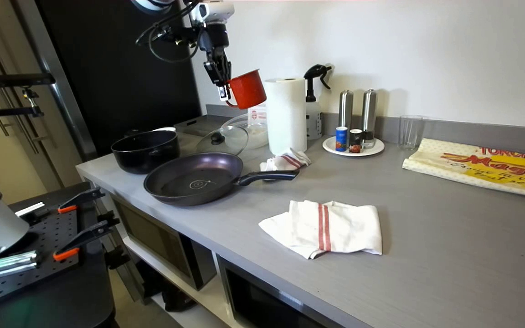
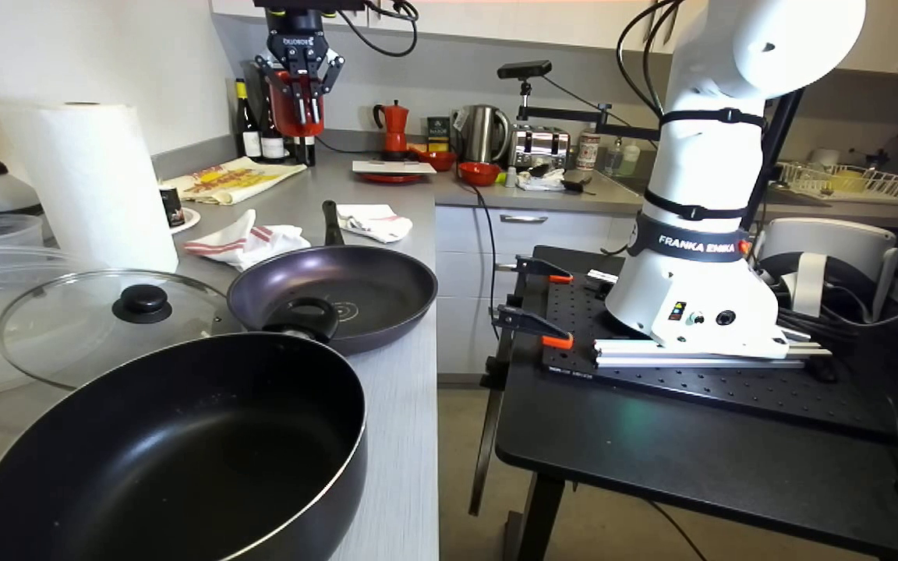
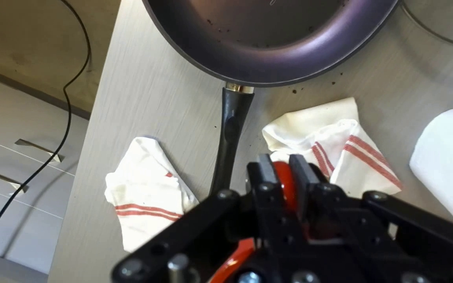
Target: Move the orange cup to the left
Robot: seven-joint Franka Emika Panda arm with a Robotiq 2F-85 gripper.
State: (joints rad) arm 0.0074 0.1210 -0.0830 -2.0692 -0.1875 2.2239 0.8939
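Wrist view has your gripper (image 3: 282, 169) closed on the handle of the cup (image 1: 248, 89). You hold it tilted in an exterior view, and in both exterior views it is in the air above the counter (image 1: 449, 255). Beneath, the handle of the pan (image 3: 273, 51) lies between two towels (image 3: 148, 196).

The orange cup (image 1: 249, 89) looks smooth and glossy, the towels (image 1: 351, 228) cloth, the roll (image 1: 286, 117) matt paper, the tall cylinders (image 1: 368, 111) polished metal, the tabletop (image 1: 435, 246) matt, finely grained
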